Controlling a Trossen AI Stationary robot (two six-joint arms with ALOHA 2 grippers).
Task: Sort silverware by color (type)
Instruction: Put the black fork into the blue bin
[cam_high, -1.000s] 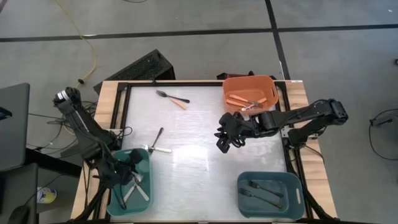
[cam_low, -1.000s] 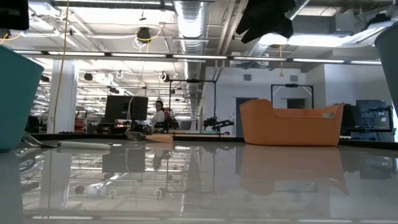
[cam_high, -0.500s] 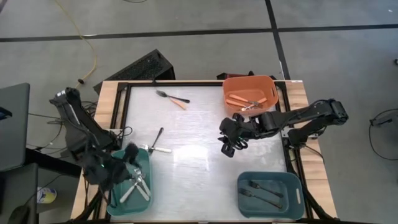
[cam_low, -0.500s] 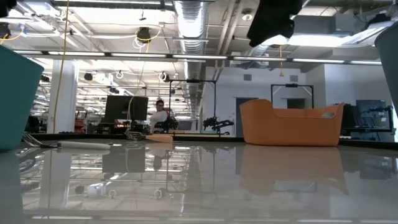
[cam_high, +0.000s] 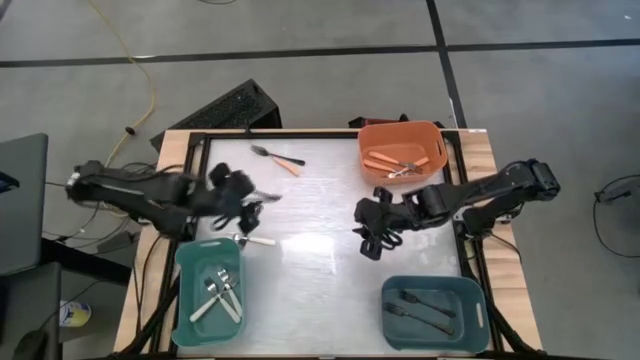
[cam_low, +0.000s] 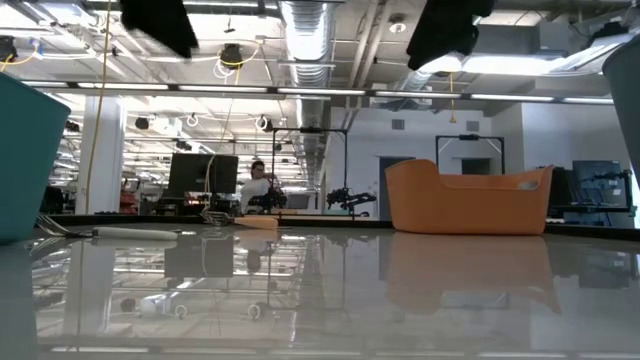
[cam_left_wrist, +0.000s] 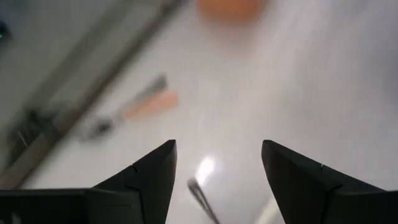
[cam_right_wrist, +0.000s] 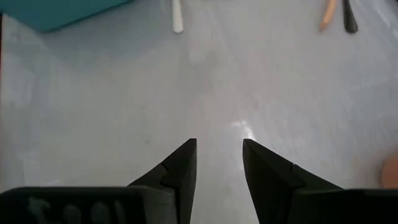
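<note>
Nearest the front edge of the table (cam_high: 330, 235) sat two bins: a teal bin (cam_high: 209, 292) on the left with white-handled pieces (cam_high: 222, 297) lying in it, and a blue-grey bin (cam_high: 434, 312) on the right holding black-handled pieces (cam_high: 425, 308). Just beyond the teal bin, a white-handled piece (cam_high: 252, 240) and a black-handled piece (cam_high: 253, 219) lay loose on the tabletop, close together. The left gripper (cam_high: 238, 190) hung above that spot, its fingers (cam_left_wrist: 149, 177) spread wide with nothing between them. The right gripper (cam_high: 372, 228) hovered over the middle-right of the table, partly open and empty too, with bare tabletop under it. Farther back, an orange-handled piece (cam_high: 288, 166) and a dark-handled piece (cam_high: 279, 155) rested side by side near the far edge, and the orange bin (cam_high: 402, 150) at the far right held orange-handled pieces (cam_high: 385, 161). By the look of it, the sorting was well along, with four loose pieces left on the table, and the step in hand seemed to be the left arm lining up for its next pick. That move would likely call for lowering the open fingers over one thin handle by the teal bin without catching its neighbour, then carrying it to the bin of matching color.
</note>
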